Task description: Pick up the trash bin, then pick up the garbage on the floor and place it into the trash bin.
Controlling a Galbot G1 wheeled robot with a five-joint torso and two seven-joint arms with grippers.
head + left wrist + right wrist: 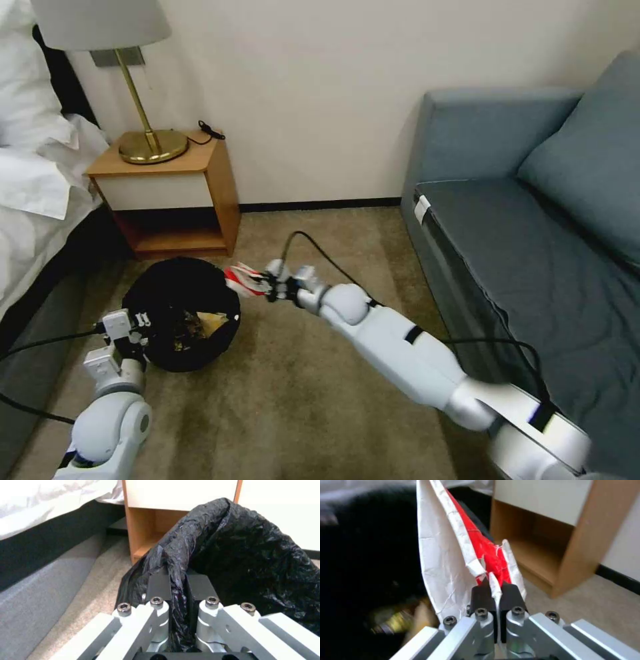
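Nearest the head camera, the left gripper (137,327) has its fingers pinched tight on the crinkled black bag at the near-left rim of the trash bin (160,287), a round bin on beige carpet (300,400) just in front of a wooden nightstand (220,180), with litter inside. A white-sheeted bed (33,193) flanks it. At the bin's right rim, the right gripper (263,285) is clamped on a crushed red-white cup (241,279), creased and flattened, poking over the rim. A blue-grey fabric sofa (533,233) stands to the right.
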